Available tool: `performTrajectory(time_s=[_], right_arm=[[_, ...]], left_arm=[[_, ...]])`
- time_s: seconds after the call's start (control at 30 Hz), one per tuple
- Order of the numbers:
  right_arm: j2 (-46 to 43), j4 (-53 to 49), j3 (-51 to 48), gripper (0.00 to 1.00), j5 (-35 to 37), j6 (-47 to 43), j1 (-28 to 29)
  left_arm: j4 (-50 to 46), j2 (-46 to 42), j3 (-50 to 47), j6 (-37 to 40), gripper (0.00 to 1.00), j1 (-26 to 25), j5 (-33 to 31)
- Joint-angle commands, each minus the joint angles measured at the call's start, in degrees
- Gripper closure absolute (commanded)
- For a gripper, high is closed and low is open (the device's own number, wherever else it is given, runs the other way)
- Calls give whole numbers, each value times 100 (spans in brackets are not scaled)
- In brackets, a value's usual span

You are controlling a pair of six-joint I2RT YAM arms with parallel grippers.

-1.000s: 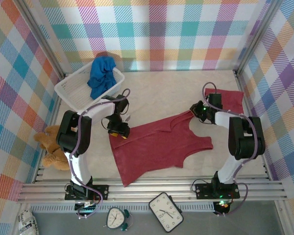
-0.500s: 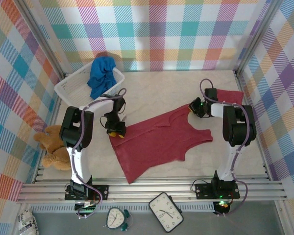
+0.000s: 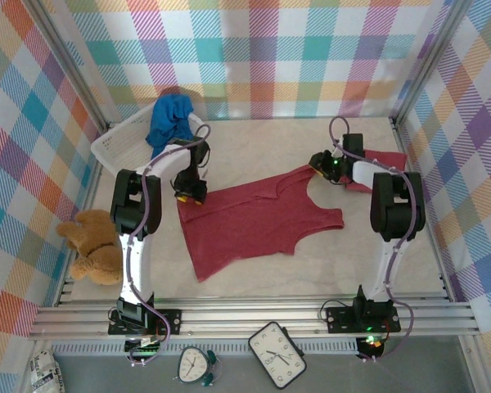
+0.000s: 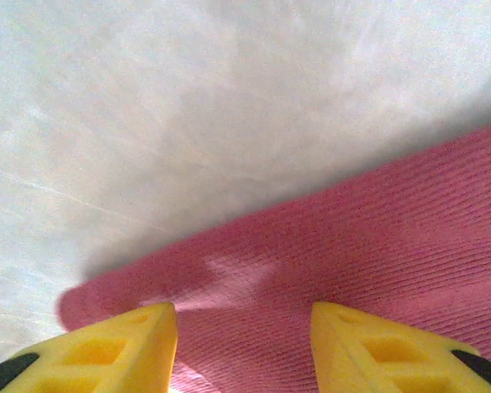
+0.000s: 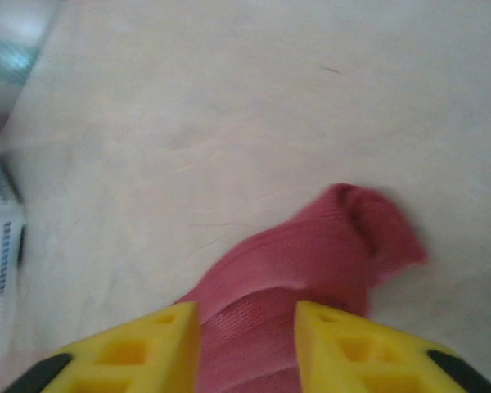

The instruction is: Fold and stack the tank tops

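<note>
Top external view: the table (image 3: 262,151) carries the spread red tank top (image 3: 254,225), which lies flat and slightly skewed, hem toward the left arm and straps toward the right arm. The basket (image 3: 119,147) stands beyond that top's hem corner, apart from it, with the blue tank top (image 3: 170,116) heaped over its far rim. The second red tank top (image 3: 385,160) lies just past the spread top's far strap, partly under the right arm. The teddy bear (image 3: 94,246) sits off the hem side of the spread top, well apart.

The left gripper (image 3: 190,195) is at the far hem corner of the spread top. In the left wrist view its fingers (image 4: 139,344) stand spread, the rounded cloth corner flat on the table beneath the gap, not pinched. The right gripper (image 3: 317,164) is at the tip of the far strap (image 5: 352,229). In the right wrist view its fingers are also apart, with the strap bunched and running between them, loose.

The step looks like laying the top out flat before the first fold. To do it well, pinch the hem corner and the strap tip through a single layer. Pull them gently apart to take out the bunching. Then carry both across together so the fold edge stays straight.
</note>
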Motion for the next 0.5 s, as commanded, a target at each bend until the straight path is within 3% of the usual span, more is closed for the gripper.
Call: performTrajectory(time_s=[0.0,0.1,0.23,0.47], right_arm=[[-1140,-153,-493,53,-401,-1373,93],[-2017,-169,-1213,43,-498,-2312,232],[-2800,-779,-1765,40,-839,-3186,515],[-3891,-1914,-2595,38,-125,-5380,1777]], left_arm=[[-262,-394,170,128,50,-53,-10],[-343,-1066,-283,-10,46,-238,300],[-172,-2103,-1552,-633,45,-518,761],[474,-3788,-3726,-2474,42,-1361,1356]])
